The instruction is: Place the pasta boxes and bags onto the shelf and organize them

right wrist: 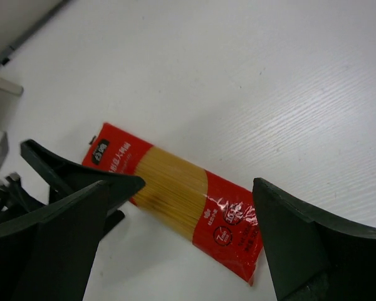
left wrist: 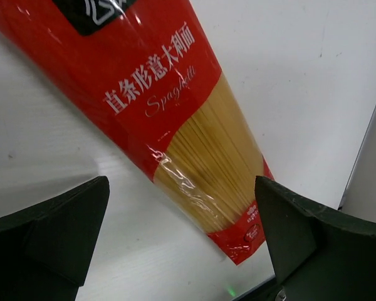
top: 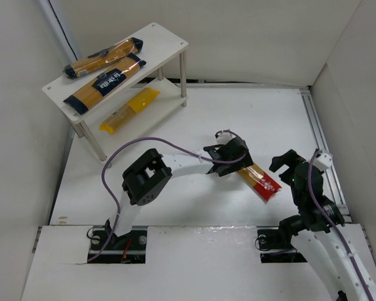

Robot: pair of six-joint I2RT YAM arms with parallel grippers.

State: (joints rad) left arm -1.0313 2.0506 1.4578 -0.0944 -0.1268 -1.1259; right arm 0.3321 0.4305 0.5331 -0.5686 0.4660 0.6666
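Left end effector hangs over one end of the red packet, fingers spread wide on both sides of it, gripping nothing. The red packet lies flat on the tabletop. Right end effector is also spread, near the packet's other end. On the shelf, one clear packet and a second clear packet lie on the top board, and the yellow packet on the lower board.

Both arms — white links w/ black joints, purple cables; end effector fingers dark, wedge-shaped
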